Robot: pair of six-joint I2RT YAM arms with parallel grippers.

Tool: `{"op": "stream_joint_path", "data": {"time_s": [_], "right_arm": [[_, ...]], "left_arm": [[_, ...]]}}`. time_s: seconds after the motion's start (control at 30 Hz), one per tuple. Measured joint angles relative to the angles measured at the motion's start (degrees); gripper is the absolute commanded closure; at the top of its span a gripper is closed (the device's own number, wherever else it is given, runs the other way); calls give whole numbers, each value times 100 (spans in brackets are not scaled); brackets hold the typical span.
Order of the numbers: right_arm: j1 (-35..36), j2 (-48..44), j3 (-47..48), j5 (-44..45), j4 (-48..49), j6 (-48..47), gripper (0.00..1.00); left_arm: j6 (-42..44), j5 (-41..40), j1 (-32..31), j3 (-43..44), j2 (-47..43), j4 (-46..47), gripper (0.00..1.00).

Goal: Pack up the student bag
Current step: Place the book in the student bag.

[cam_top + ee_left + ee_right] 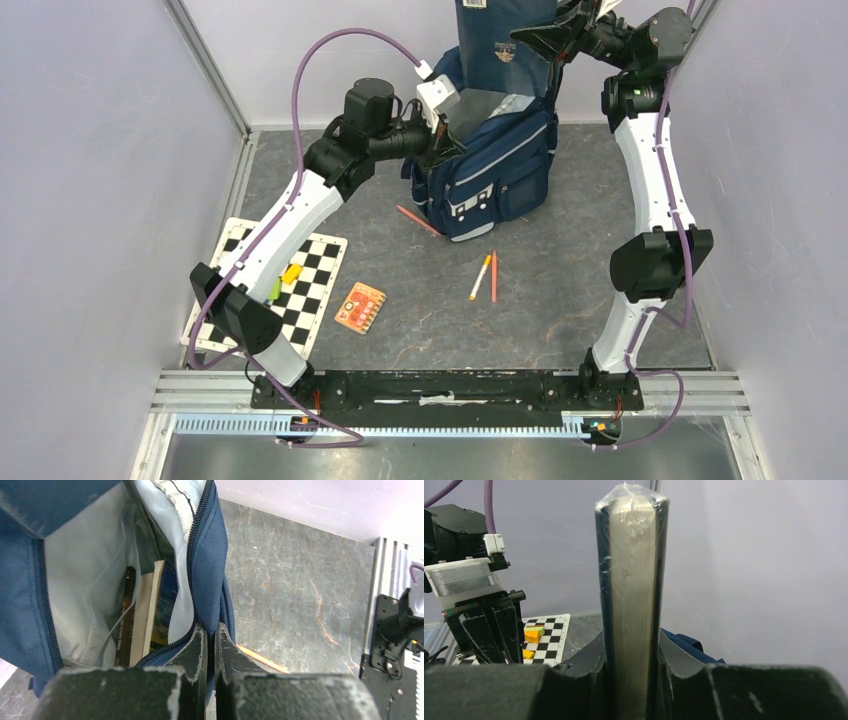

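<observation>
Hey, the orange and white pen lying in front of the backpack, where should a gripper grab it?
Probably from straight above, jaws across the pen, toward its near end. It lies flat on the table, and the red pencil beside it nearly meets its far end, leaving more room nearer the arms.

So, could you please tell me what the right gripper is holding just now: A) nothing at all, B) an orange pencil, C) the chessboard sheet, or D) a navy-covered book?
D: the right gripper is clamped on a navy-covered book, held upright with its page edges facing the wrist camera, at the open student bag.
</observation>
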Motion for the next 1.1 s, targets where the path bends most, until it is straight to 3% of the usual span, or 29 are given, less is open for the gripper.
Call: {"op": "stream_joint_path", "data": {"time_s": [0.33, 0.63, 0.73, 1.1], "right_arm": [[0, 140, 0, 9, 179, 11, 100], [17, 173, -424, 4, 358, -15, 100], [24, 39, -820, 11, 260, -348, 100], [57, -105, -1650, 140, -1539, -2339, 100]], "left_arm": [[26, 376, -122, 131, -26, -446, 98], [-188, 142, -162, 197, -26, -422, 98], [-317, 92, -190, 197, -24, -326, 98], [-907, -400, 63, 164, -9, -33, 98]]}}
